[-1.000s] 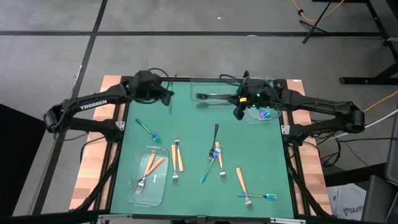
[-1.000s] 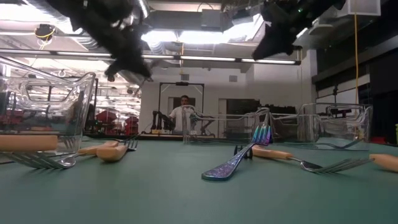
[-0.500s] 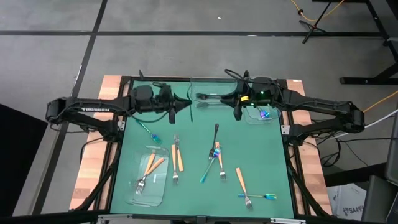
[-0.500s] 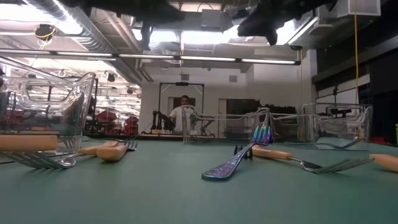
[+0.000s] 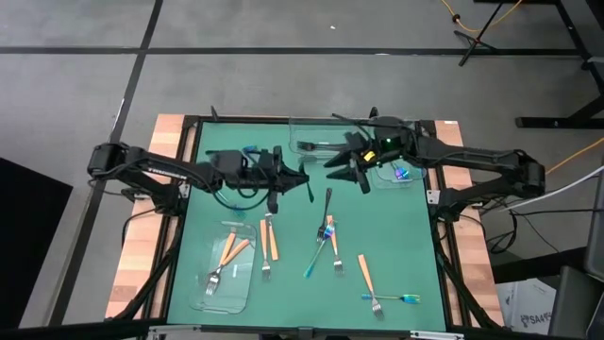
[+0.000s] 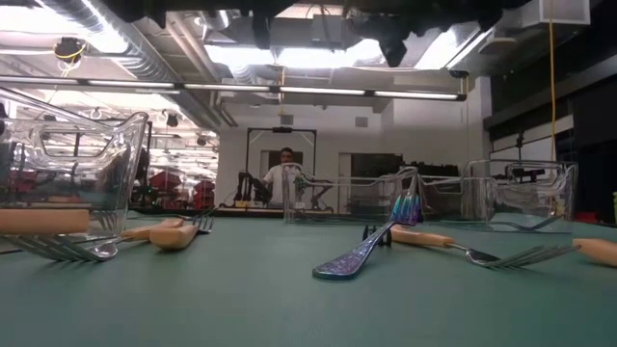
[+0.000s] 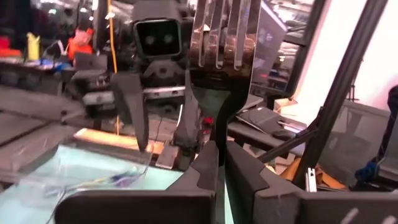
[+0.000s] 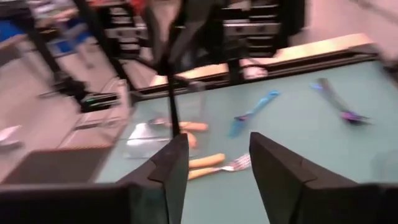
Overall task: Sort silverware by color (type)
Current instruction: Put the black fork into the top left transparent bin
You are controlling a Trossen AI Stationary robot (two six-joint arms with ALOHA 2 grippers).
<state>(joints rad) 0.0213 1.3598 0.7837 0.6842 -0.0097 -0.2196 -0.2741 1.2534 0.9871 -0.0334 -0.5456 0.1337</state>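
the left gripper (image 5: 307, 185) has come out over the middle of the green surface (image 5: 396, 246), fingers (image 7: 208, 163) closed on a black fork (image 7: 217, 43), held in the air, facing the right gripper (image 5: 342, 164). the right one has just opened its fingers (image 8: 168, 165) partway and holds nothing. i think a handover is prepared, so the fork can go to the back tray (image 5: 316, 132) with the other black pieces. the remaining silverware (image 5: 330, 247) lies on the surface and in trays

Grey tiled floor (image 5: 283, 76) around table, dark seams. Low view: ceiling strip lights (image 6: 289, 92), person (image 6: 285, 173) at centre doorway.
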